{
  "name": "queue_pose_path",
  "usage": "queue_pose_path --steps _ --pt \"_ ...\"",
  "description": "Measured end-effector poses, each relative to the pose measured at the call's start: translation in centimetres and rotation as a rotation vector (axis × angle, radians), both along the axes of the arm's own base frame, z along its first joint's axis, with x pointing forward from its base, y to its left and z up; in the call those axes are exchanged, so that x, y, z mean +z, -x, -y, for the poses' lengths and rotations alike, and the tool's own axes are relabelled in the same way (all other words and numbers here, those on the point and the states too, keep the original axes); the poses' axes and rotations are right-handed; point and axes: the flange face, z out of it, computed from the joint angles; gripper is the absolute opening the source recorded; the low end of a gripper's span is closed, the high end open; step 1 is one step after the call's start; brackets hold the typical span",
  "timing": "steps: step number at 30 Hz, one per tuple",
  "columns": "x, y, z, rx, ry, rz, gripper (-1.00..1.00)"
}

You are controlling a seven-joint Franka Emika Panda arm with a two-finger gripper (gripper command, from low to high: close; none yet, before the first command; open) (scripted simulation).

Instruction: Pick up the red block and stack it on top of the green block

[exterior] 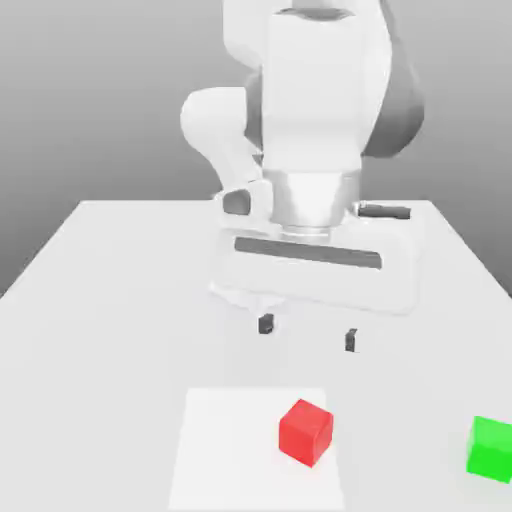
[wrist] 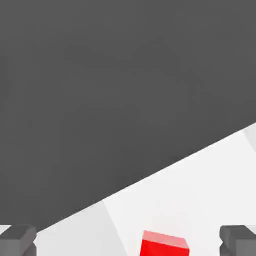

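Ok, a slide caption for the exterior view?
Open gripper hovers above white table; small bright-red cube nearer camera, small bright-green cube to its right, apart.

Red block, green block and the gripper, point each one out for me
red block (exterior: 305,432): exterior view, on its front face.
green block (exterior: 490,447): exterior view, on its front face.
gripper (exterior: 307,333): exterior view, midway between its open fingertips.
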Motion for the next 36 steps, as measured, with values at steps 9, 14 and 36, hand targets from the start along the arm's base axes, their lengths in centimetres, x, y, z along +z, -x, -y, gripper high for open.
queue_pose_path --steps 9,14,36 --pt "-12.5 2.7 -0.6 -0.090 -0.002 -0.114 -1.00" --pt "-12.5 2.6 -0.6 -0.090 -0.003 -0.112 -1.00" --pt "-4.3 0.4 -15.4 -0.344 -0.015 -0.113 -1.00"
